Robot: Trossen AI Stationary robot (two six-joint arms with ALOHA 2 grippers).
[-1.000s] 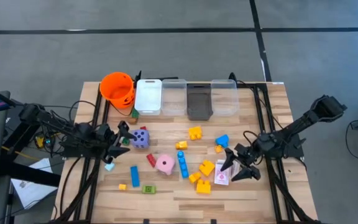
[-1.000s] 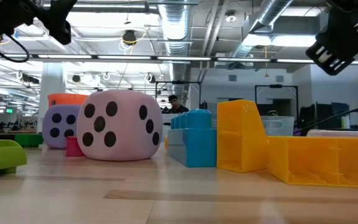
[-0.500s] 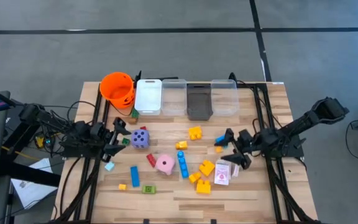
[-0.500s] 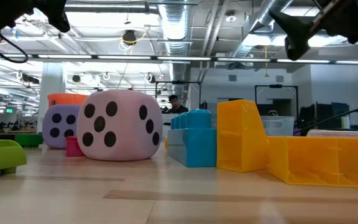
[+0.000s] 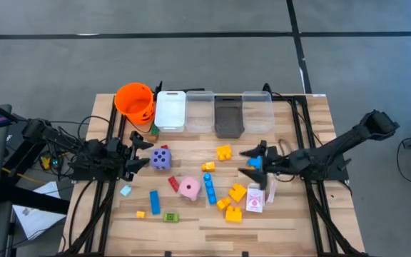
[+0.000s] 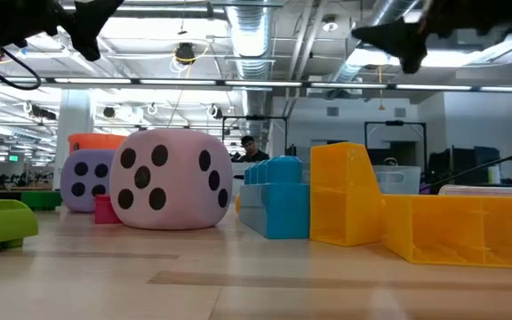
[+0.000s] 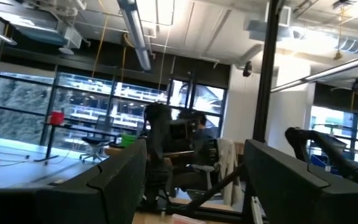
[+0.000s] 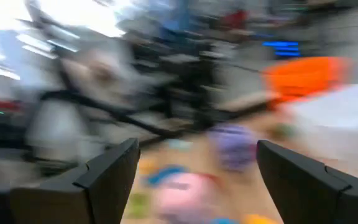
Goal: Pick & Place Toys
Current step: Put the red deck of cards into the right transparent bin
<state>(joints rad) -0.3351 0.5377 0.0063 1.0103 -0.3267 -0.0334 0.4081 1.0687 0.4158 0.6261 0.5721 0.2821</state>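
Toys scattered across the middle of the counter [image 5: 312, 221], purple die [image 5: 160, 158] beside the left claw [image 5: 146, 143], fingers spread and empty near the orange bucket [image 5: 135, 101], pink die [image 5: 189, 188] farther in, and right claw [image 5: 248, 163] spread empty over a blue block [image 5: 255, 161].

Open-plan lab, exposed ceiling ducts [image 6: 247, 36], desks with monitors [image 6: 496, 164], seated person [image 6: 249, 148]

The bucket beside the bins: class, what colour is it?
Orange bucket; clearest in the high view.
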